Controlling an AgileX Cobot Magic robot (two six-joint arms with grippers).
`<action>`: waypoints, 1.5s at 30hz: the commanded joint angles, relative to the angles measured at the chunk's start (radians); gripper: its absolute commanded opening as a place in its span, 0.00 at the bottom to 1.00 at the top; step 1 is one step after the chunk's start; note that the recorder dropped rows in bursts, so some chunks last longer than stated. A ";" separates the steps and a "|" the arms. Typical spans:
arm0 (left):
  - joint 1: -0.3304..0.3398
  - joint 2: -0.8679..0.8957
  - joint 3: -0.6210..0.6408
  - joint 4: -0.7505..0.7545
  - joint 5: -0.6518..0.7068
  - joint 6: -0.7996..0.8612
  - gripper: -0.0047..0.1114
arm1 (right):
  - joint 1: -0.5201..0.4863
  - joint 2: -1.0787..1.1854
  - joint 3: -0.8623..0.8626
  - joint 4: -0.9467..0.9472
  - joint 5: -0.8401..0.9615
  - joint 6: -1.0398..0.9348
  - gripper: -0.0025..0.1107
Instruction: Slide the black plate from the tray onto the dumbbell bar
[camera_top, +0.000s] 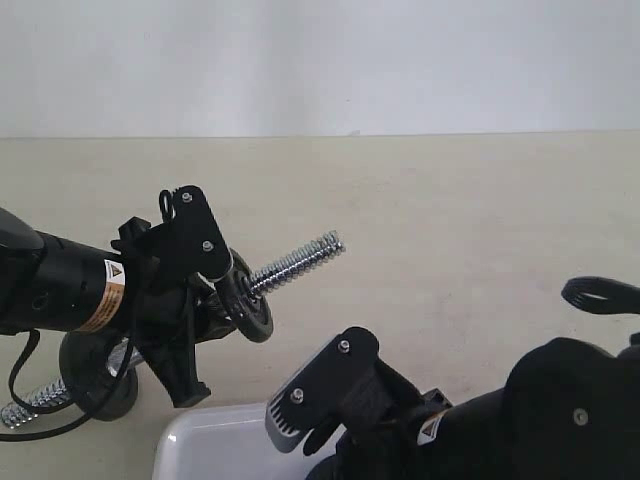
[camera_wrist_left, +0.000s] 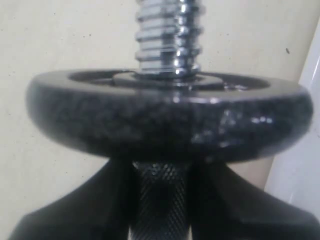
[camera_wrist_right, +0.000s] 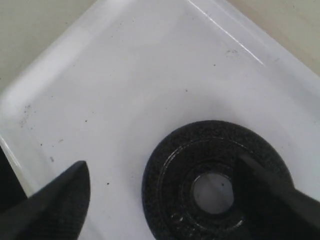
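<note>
The right gripper (camera_wrist_right: 162, 167) hangs wide open over the black plate (camera_wrist_right: 170, 180), which lies flat in the tray (camera_wrist_right: 125, 75), not yet gripped. The left gripper (camera_wrist_left: 160, 202) clamps the dumbbell bar (camera_wrist_left: 167, 35) tilted up, likely to offer its threaded end. 2 discs sit on it. Beige table (camera_top: 450, 220), plain white wall (camera_top: 320, 60).

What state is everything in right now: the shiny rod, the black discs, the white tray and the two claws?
Slim chrome dumbbell bar: held tilted by its middle.
Left gripper: shut on the dumbbell bar.
Two round black plates on the bar: threaded on, near the held middle.
Round black plate in the tray: lying flat, ungripped.
Glossy white rectangular tray: on the table, holding that plate.
Right gripper: open above it.
</note>
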 joint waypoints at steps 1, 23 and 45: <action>0.003 -0.040 -0.029 -0.028 0.027 -0.011 0.08 | -0.009 -0.009 0.001 -0.027 0.034 0.021 0.78; 0.003 -0.040 -0.029 -0.028 0.027 -0.011 0.08 | -0.009 -0.014 0.001 -0.047 -0.076 0.101 0.83; 0.003 -0.040 -0.029 -0.028 0.026 -0.018 0.08 | -0.009 -0.014 0.001 -0.040 -0.030 0.228 0.83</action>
